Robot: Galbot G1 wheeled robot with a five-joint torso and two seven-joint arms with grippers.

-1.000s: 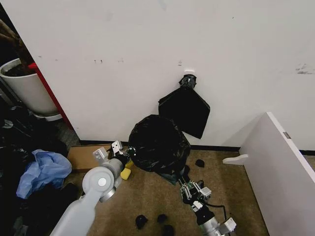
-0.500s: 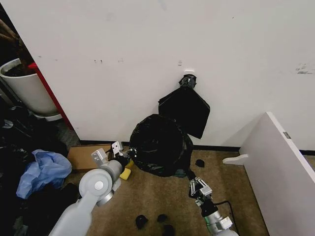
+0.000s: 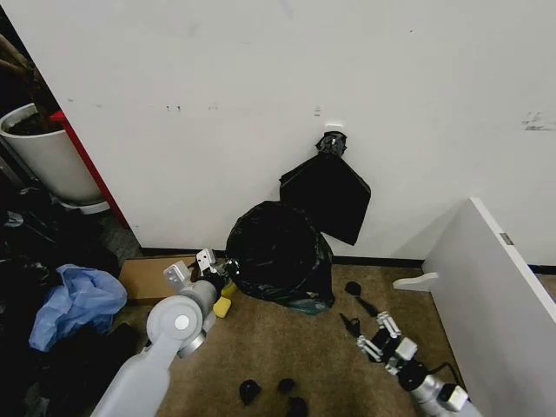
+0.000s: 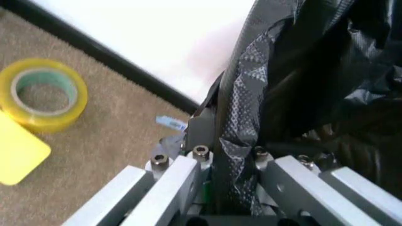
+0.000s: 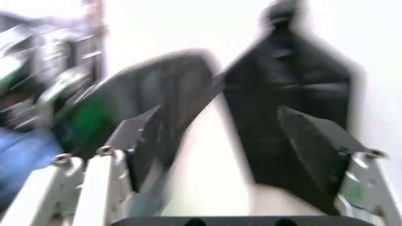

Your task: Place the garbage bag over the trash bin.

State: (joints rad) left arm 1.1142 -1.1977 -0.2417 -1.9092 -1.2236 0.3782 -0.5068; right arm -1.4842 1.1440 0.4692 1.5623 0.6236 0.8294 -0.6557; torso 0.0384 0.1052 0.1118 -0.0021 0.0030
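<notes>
A black garbage bag (image 3: 280, 255) sits bunched in a rounded heap on the brown carpet (image 3: 287, 356) against the foot of the white wall (image 3: 261, 95), draped over something beneath it that is hidden from sight, presumably the trash bin. The left gripper (image 3: 228, 280) reaches in from the near left and is clamped on a fold of the bag's plastic at its left edge; the left wrist view shows the textured black film pinched between the metal fingers (image 4: 188, 179). Beside it on the floor lie a yellow tape roll (image 4: 43, 100) and a flat yellow block (image 4: 18, 155). The right gripper (image 3: 363, 328) hovers well above the carpet to the near right of the bag, apart from it, its fingers spread wide and empty, as the blurred right wrist view also shows. On the wall just above and to the right of the heap hangs a flat black bundle (image 3: 326, 195) with a knotted top. At far left stand a white planter pot (image 3: 48, 161) and, nearer, a pale blue plastic bag (image 3: 78, 300).
</notes>
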